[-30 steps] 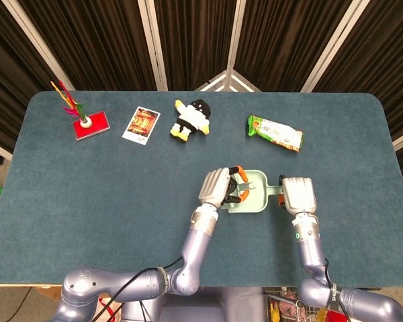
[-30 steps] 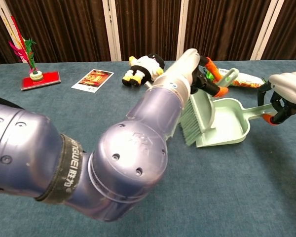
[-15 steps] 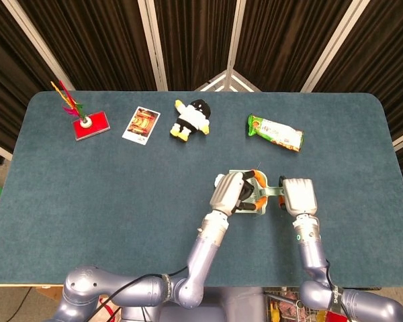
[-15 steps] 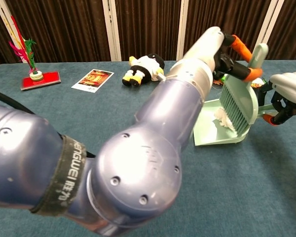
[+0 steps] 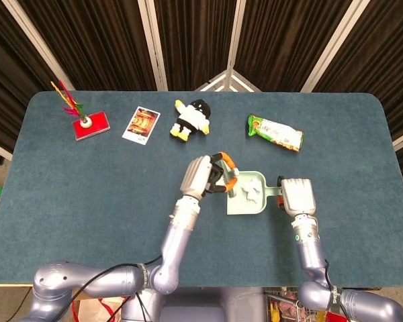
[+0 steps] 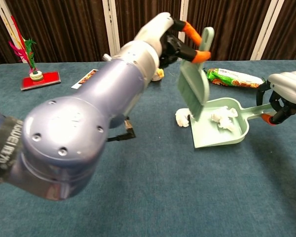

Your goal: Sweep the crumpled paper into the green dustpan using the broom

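The left hand (image 6: 170,42) is gripping the handle of the small green broom (image 6: 195,81), holding it lifted off the table with the bristles hanging down, tilted a little. The right hand (image 6: 286,96) is closed around the handle of the green dustpan (image 6: 222,138), keeping the pan flat on the blue table (image 5: 87,194) with its open mouth facing the left hand.

Two wads of crumpled paper are showing. One wad (image 6: 224,118) is already lying inside the pan, close to the right hand's side of it. The other, a stray wad (image 6: 181,118), is sitting on the table just outside the pan's mouth, almost directly beneath the raised bristles and slightly to the left-hand side of them. In the head view only the paper in the pan (image 5: 250,194) is plain; the loose piece is hidden under the broom and hand.

That is the relation that matters: the loose piece is lying below the left hand, between it and the pan, and the pan's long axis is running from that mouth straight toward the right hand. The left hand is clearly the nearer one. By my reckoning the bristles need to come down on the far side of the wad from the pan and push it toward the right hand.
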Tool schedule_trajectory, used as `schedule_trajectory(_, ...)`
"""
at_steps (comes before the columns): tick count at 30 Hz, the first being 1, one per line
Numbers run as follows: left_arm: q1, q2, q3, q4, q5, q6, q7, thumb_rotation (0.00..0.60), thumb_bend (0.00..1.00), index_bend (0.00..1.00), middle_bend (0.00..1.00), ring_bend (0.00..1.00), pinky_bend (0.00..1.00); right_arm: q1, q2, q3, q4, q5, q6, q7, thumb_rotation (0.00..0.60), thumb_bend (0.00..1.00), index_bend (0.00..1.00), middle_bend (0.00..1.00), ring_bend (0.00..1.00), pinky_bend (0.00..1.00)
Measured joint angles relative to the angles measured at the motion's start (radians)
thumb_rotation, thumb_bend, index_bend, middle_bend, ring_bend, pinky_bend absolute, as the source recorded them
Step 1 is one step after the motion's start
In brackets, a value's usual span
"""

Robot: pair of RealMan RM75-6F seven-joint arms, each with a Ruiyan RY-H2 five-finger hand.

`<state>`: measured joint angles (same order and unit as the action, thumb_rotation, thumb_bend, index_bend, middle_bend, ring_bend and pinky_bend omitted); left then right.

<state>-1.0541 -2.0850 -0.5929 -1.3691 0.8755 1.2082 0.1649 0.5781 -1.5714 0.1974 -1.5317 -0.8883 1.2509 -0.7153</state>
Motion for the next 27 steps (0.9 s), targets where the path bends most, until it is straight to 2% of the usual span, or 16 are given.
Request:
schedule_trajectory(13,0.07,0.092,0.021,-0.035,0.002,-0.016,0.001,0.6,0.38,0.76,0.96,0.86,0.92,0.041,-0.06,0.036,0.089,0.028,-0.019,-0.021,0.6,0.5,0.58,0.81,0.81,0.72)
schedule_trajectory(27,0.081,0.103,0.034,-0.028,-0.009,-0.029,0.008,0.6,0.38,0.76,0.96,0.86,0.92,0.042,-0.087,0.008,0.095,-0.01,-0.042,0.006,0.6,0.5,0.58,0.81,0.81,0.72)
